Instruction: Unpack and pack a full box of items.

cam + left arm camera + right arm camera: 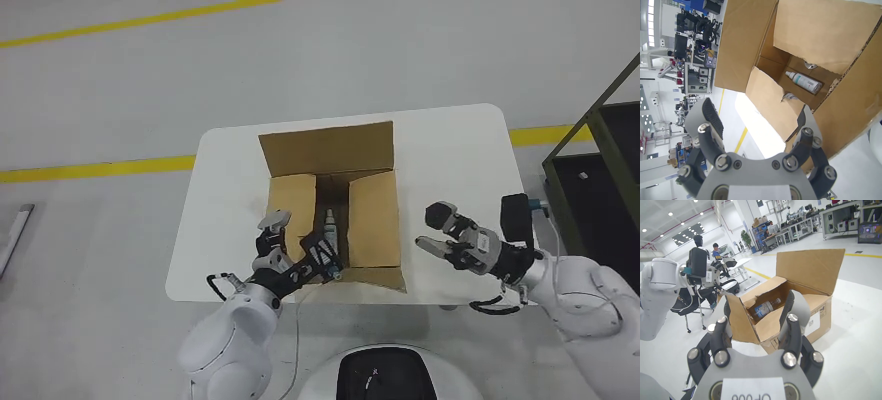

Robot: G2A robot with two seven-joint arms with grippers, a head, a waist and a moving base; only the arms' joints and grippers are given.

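We are looking at an open cardboard box (375, 215) that is sitting on the white table (450, 150), its far flap standing upright and its side flaps leaning in over the opening with a gap between them. Through that gap a clear spray bottle (803, 81) is lying on its side on the box floor, and a small silvery round piece (810, 65) is peeking out just beyond it, partly under a flap. The left gripper (302, 232) is hovering at the box's near left corner — its fingers (712, 117) are standing wide apart and holding nothing, with one finger sitting just beside the torn edge of a flap; we cannot tell whether it is touching the cardboard. The right gripper (432, 228) is hanging over the table to the right of the box, apart from it — its jaws are likewise gaping wide and gripping nothing, and they are pointing toward the box's side.
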